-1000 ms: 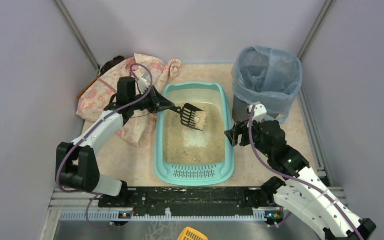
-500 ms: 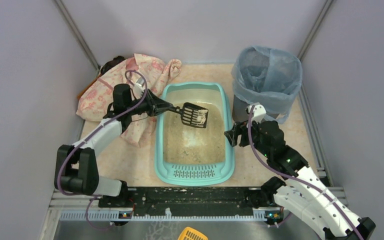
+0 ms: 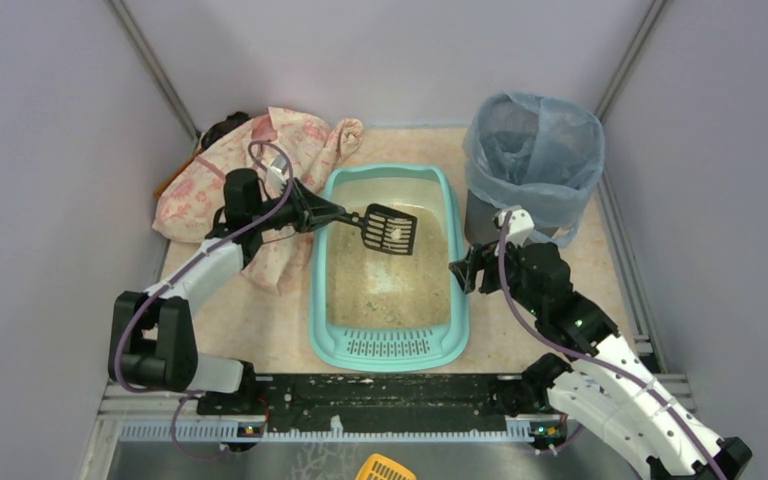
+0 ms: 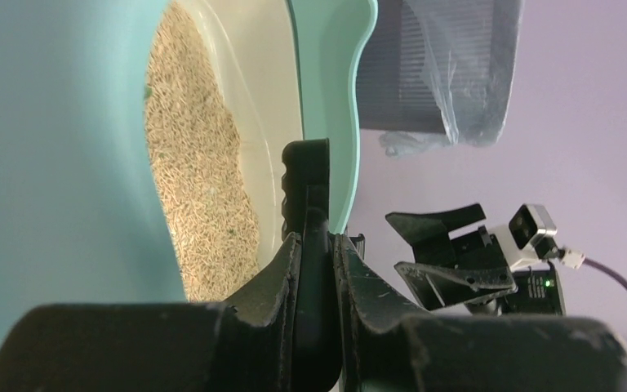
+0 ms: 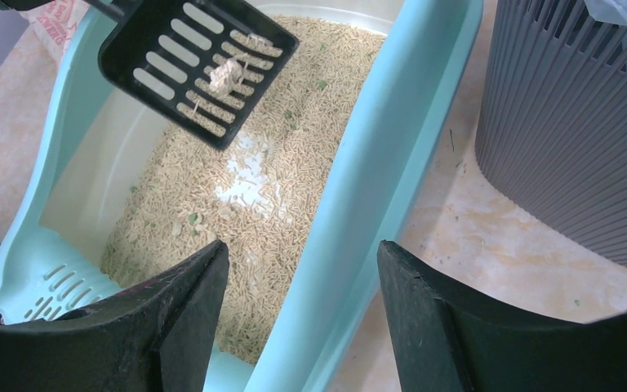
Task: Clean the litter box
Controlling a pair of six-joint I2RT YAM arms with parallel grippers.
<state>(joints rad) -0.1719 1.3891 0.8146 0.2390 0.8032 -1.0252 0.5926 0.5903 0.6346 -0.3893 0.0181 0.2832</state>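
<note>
The turquoise litter box (image 3: 458, 300) sits mid-table with beige litter (image 3: 385, 285) and a slotted grille (image 3: 388, 346) at its near end. My left gripper (image 3: 332, 214) is shut on the handle of a black slotted scoop (image 3: 390, 229), held above the litter near the box's far end. A pale clump (image 5: 227, 72) and some grains lie on the scoop (image 5: 196, 65). In the left wrist view the scoop handle (image 4: 313, 269) is pinched between the fingers. My right gripper (image 3: 457, 274) is open, hovering above the box's right rim (image 5: 384, 171).
A grey bin lined with a blue bag (image 3: 532, 150) stands right of the box's far end. A pink patterned cloth (image 3: 260, 180) lies left of the box. A yellow scoop (image 3: 385, 468) lies below the rail at the bottom edge. Walls enclose three sides.
Most litter has sifted out of the scoop, leaving a small clump. The scoop is still in about the same place. The right arm has not moved.
</note>
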